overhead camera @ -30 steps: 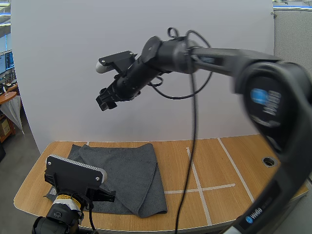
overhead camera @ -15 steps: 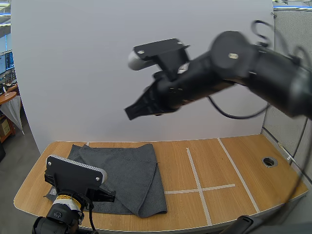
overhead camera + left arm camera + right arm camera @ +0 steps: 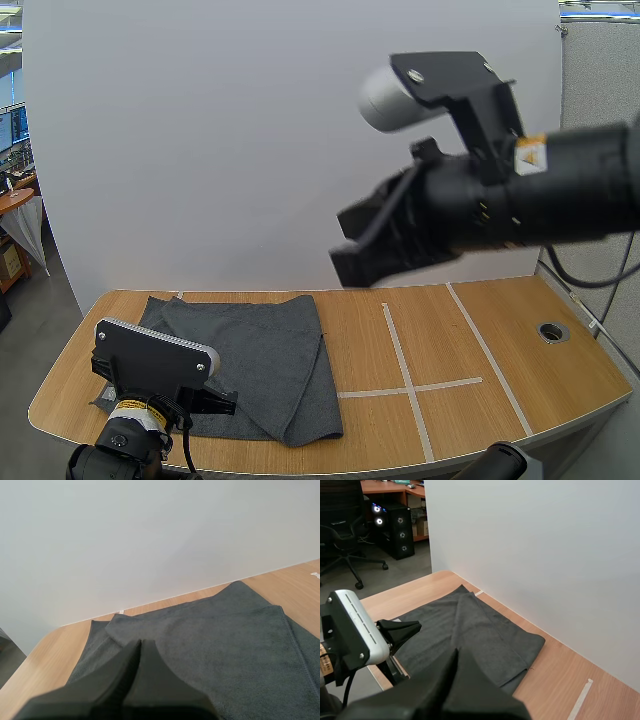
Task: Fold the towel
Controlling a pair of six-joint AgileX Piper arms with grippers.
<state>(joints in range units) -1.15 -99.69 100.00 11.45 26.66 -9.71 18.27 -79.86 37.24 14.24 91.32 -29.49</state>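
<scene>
Towel of dark grey cloth [image 3: 260, 350] lies doubled over, edges uneven, at the left of the pale wooden worktop [image 3: 500, 340]; one fold looks done, with tidying perhaps left. The left hand [image 3: 140, 645] rests shut and empty at its near edge. The right hand [image 3: 456, 654], closed on nothing, has swung rightward off the towel within a second.

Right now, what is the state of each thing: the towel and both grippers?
Towel: lying on the table, folded in layers, edges uneven, held by no gripper.
Left gripper: shut on nothing, low over the towel.
Right gripper: shut on nothing, high above the table.
</scene>
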